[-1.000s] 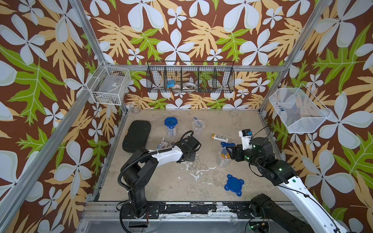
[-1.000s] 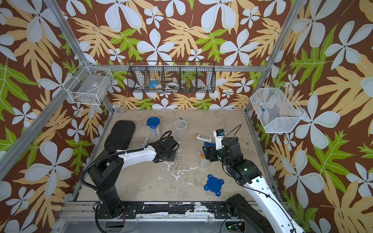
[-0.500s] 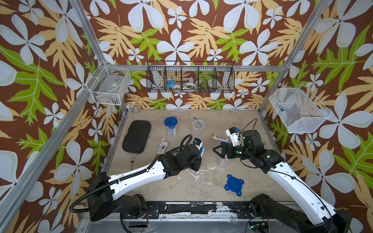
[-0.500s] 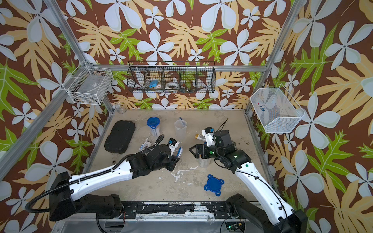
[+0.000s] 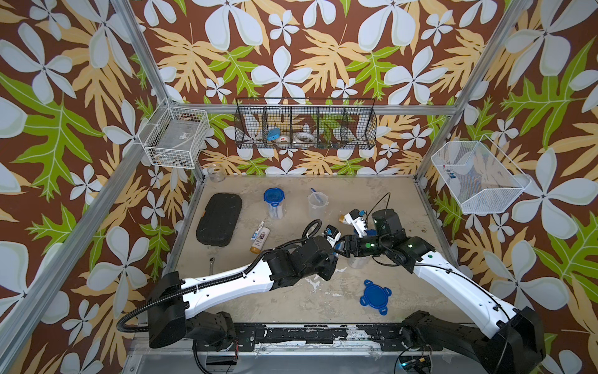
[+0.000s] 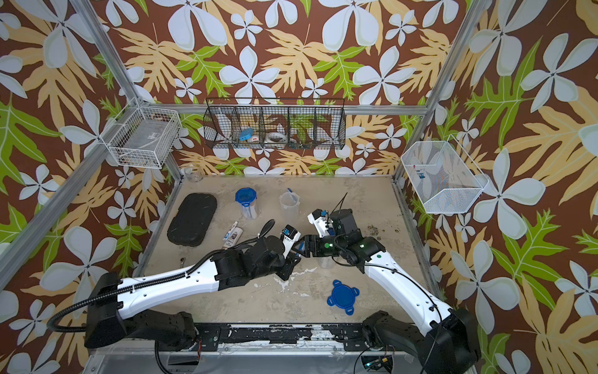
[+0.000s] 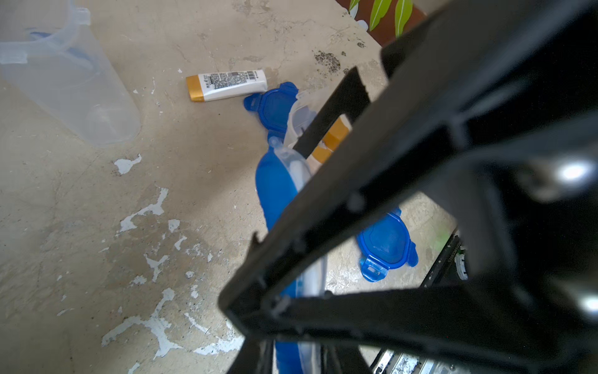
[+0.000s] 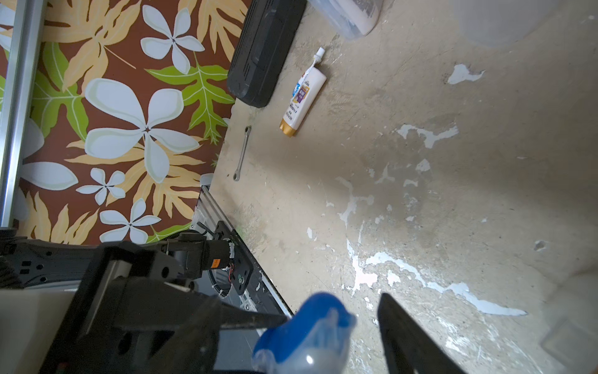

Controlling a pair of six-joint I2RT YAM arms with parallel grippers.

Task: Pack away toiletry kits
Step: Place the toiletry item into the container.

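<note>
Left tool clamps a glossy blue-and-clear toothbrush; right tool stands apart around its rounded tip. Its black frame partly hides the clear cup.

Robot lab cell (alu frame, wallpaper)

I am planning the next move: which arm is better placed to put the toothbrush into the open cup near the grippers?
Right, probably. The left gripper is shut on the toothbrush, whose tip lies near the cup; the right gripper is open around that tip, ready to take it over.
</note>
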